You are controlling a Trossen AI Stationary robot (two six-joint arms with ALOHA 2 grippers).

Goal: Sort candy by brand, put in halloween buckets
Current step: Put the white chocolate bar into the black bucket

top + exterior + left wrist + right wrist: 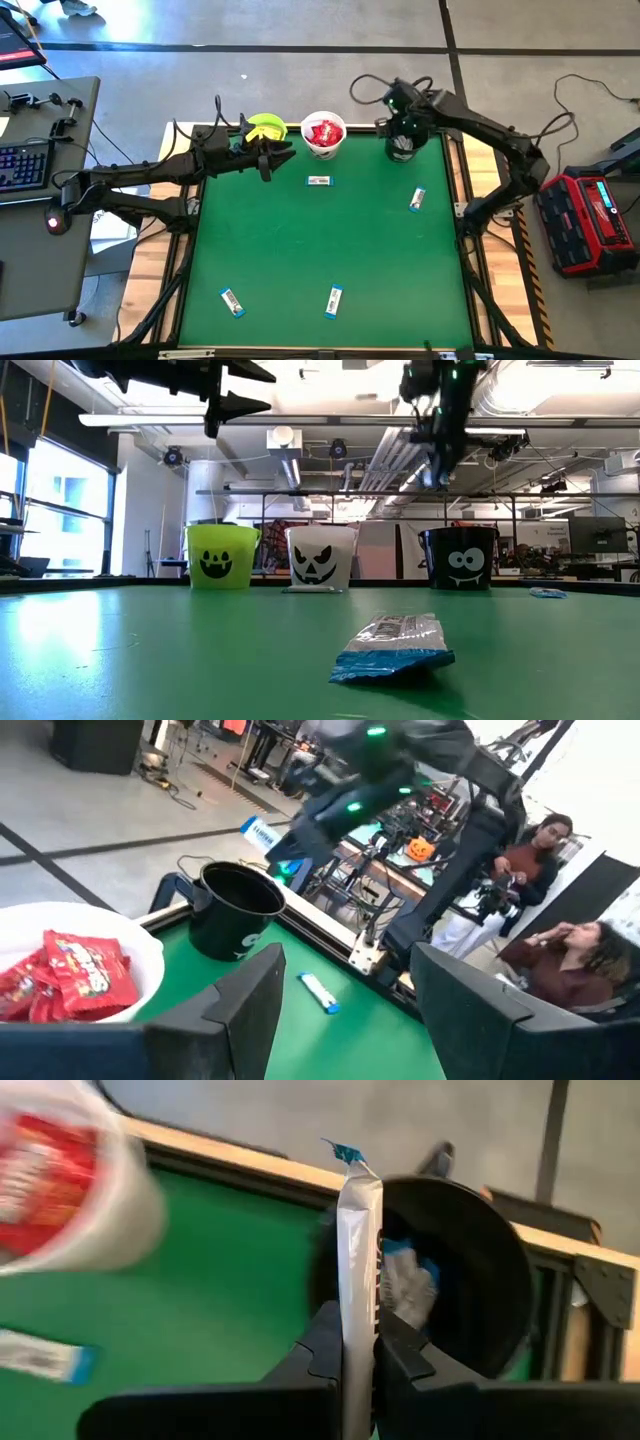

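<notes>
Right pincer: clamped on a blue-white bar, above the black pail at the desk's far edge; left pincer: apart, beside the green pail; white pail holds red packets; four bars lie across open desk.

Overhead looks straight down; low level; both share buckets.

Open green table; buckets line its far edge
</notes>
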